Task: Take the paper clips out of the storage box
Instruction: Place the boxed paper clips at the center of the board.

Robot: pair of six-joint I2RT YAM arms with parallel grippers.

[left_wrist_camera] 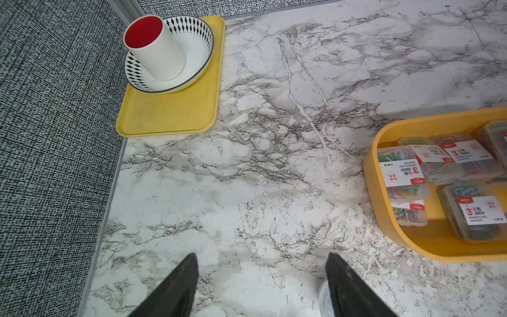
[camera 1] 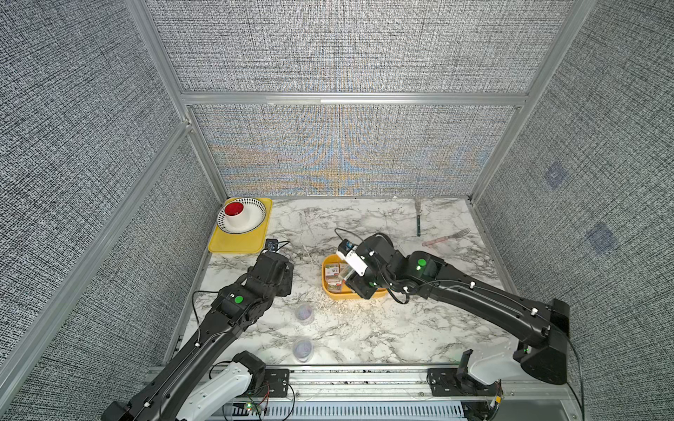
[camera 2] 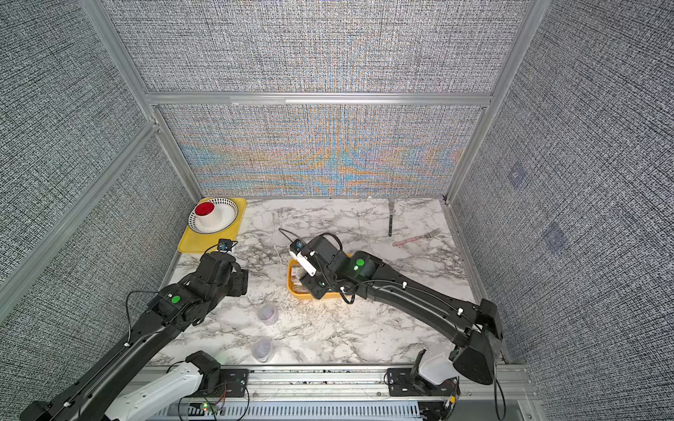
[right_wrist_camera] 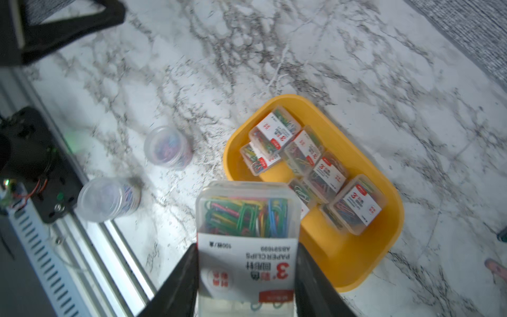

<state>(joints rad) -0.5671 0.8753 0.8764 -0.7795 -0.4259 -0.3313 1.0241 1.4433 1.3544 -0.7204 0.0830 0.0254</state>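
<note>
Right gripper (right_wrist_camera: 247,256) pinching paper-clip box (right_wrist_camera: 247,214) by one end; may pivot, drop into storage box (right_wrist_camera: 343,260) beneath; left gripper (left_wrist_camera: 260,256) open, empty.

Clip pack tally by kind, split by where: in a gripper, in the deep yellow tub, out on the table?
Rectangular box in the right gripper: 1
Rectangular boxes in the storage box: 7, two partly hidden
Round tubs on the table: 2
Total: 10
</note>
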